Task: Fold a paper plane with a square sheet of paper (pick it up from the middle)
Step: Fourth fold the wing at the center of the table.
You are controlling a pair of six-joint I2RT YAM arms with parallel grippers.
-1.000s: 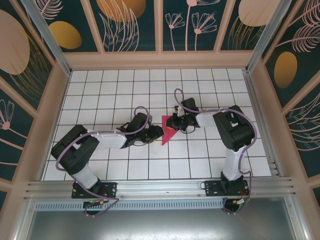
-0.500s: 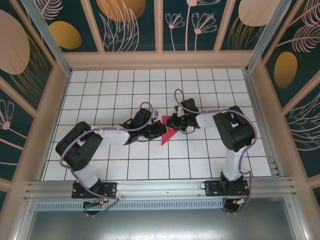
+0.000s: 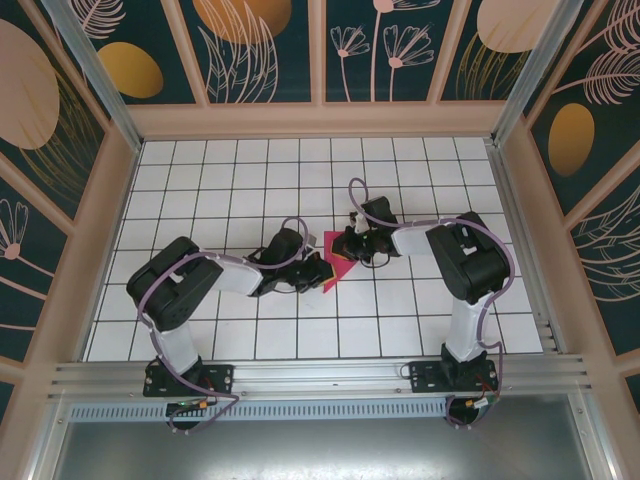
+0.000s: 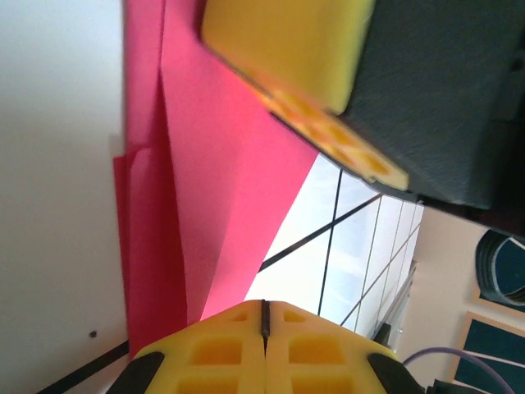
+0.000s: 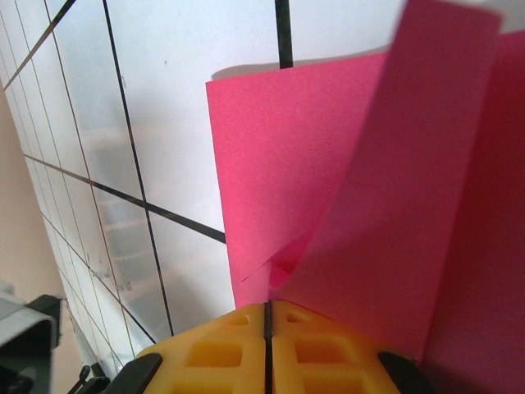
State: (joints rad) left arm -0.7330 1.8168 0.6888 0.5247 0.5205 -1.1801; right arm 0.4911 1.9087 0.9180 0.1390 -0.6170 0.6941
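Observation:
The square sheet of paper (image 3: 337,266) lies mid-table, magenta-pink and folded to a pointed wedge. My right gripper (image 3: 349,246) sits at its far edge. In the right wrist view the right gripper (image 5: 268,307) is shut, a crumpled corner of the sheet (image 5: 328,180) runs into its seam, and a flap rises beside it. My left gripper (image 3: 320,268) is at the sheet's left edge. In the left wrist view the left gripper (image 4: 264,305) is shut, and the pink folds (image 4: 213,180) pass beside and under its left finger. The right gripper's yellow pad (image 4: 287,41) hangs over the sheet.
The white gridded tabletop (image 3: 250,180) spreads around the paper. Wooden walls with dark floral panels (image 3: 320,120) enclose it at the back and both sides. An aluminium rail (image 3: 320,375) with the arm bases runs along the near edge.
My left gripper has shut and reached right up to the paper's left edge, the left arm stretching out. The right gripper has stayed put on the sheet.

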